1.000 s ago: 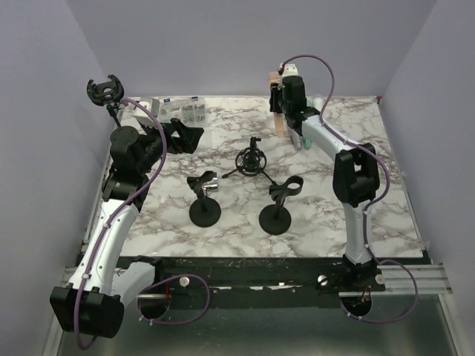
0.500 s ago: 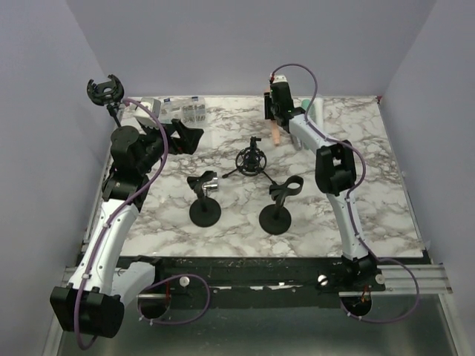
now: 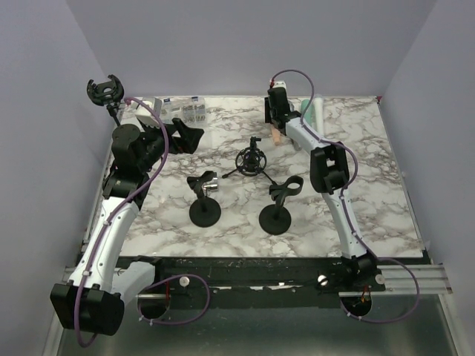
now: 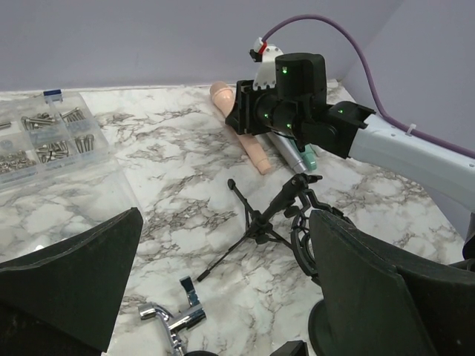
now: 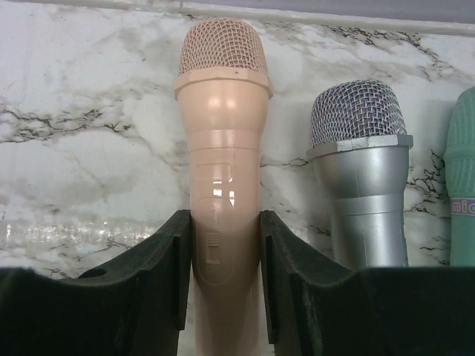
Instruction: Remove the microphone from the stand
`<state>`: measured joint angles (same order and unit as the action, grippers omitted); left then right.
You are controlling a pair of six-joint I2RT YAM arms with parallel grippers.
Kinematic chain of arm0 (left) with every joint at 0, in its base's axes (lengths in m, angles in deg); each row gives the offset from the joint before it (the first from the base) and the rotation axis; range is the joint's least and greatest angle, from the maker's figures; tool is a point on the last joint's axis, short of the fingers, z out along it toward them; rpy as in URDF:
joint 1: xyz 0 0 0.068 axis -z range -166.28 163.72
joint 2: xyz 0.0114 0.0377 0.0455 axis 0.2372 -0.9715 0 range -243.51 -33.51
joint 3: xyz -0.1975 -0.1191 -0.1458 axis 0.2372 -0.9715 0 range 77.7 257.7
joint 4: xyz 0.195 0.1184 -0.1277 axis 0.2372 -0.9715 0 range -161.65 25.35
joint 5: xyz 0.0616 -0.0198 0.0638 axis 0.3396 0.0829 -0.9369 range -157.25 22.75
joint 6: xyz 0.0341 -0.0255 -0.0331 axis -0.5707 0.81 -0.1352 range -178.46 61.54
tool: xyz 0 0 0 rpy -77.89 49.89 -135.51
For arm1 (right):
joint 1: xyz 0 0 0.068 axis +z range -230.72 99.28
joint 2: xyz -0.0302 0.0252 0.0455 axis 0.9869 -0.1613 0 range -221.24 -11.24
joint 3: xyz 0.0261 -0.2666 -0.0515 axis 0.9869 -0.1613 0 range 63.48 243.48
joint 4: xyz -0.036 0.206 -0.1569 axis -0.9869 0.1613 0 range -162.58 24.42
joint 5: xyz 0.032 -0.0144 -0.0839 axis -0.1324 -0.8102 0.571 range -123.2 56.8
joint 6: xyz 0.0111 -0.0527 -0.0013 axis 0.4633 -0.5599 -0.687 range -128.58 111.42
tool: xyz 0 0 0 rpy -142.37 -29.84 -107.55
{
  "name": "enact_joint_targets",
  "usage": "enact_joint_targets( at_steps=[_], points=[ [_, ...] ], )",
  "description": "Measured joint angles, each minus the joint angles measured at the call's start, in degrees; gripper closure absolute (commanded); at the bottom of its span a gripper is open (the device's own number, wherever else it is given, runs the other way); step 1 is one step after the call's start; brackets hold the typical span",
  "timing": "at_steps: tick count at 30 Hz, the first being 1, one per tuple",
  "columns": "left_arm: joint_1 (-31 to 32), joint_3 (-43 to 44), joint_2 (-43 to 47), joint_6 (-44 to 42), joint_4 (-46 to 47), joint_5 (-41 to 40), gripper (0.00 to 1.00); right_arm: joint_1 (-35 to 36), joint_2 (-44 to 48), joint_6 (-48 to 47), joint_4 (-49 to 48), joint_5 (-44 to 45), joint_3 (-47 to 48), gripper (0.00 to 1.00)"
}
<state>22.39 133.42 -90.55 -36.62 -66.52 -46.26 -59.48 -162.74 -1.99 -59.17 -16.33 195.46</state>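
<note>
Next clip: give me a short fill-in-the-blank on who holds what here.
The peach microphone is gripped by the ____ arm.
The left end effector stands ____.
The clips on the two round-base stands are ____.
Missing words: right, open, empty.

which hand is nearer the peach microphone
Right. The right hand is closed around the peach microphone; the left hand is open, well away toward the left.
</note>
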Motion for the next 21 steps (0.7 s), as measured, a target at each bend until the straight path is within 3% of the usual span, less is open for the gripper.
enact_joint_targets(
  at_steps=[5, 13, 17, 21],
  points=[
    [0.00, 0.00, -0.63, 0.02, -0.02, 0.00, 0.02, 0.00, -0.76, 0.04, -0.09, 0.28, 1.01, 0.57],
    [0.00, 0.00, -0.72, 0.02, 0.02, -0.04, 0.02, 0.00, -0.50, 0.31, 3.26, 0.24, 3.50, 0.22],
    [0.00, 0.00, -0.81, 0.33, 0.07, -0.02, 0.02, 0.00, 3.96, 0.39, 6.08, -0.04, 1.75, 0.18],
    [0.00, 0.00, -1.14, 0.83, 0.04, 0.00, 0.02, -0.22, 15.45, 1.55, 7.93, -1.44, -5.05, 0.17]
  ],
)
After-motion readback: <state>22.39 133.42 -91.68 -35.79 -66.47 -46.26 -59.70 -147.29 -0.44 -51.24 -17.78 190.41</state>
